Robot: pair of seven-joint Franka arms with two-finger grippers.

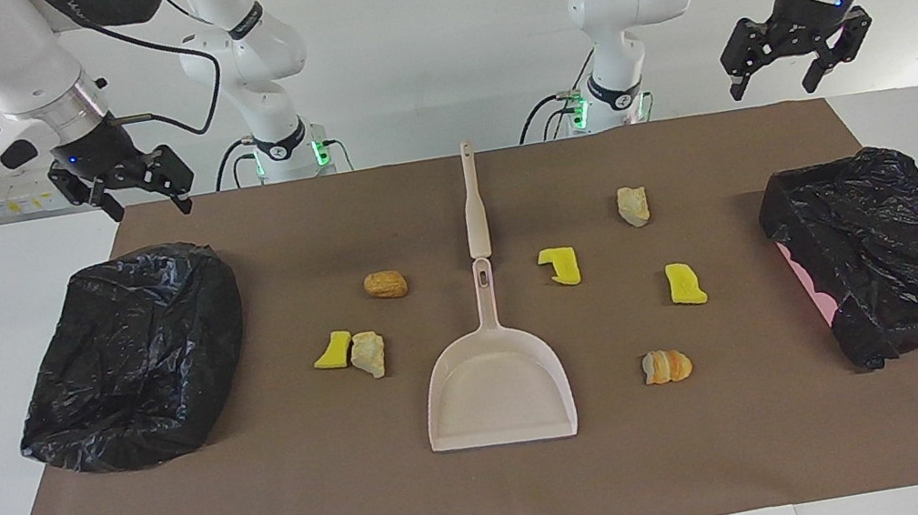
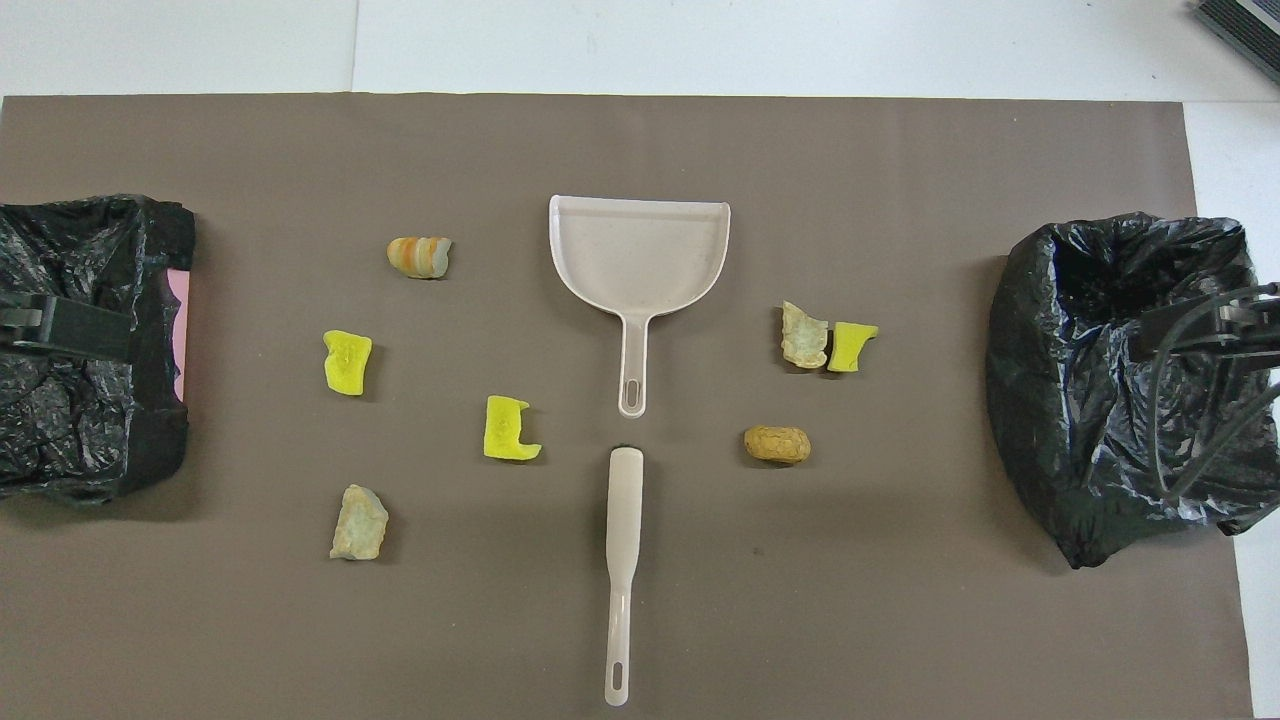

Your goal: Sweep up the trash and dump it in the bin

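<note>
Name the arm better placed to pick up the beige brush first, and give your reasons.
Neither, clearly: the slim beige plastic brush lies midway between both bases. Left gripper and right gripper both hang open and empty above the table's ends. Slight lean: left, whose end holds more scraps.

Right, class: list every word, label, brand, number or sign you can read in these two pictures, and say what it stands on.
None can be read.
Right arm: pale lettering on the dark upper casing, cut off and too small to read.
Yellow-marked labels on the wall near the right gripper: too small to read.
Dustpan, brush, trash scraps and black bin bags: no text shows.
</note>
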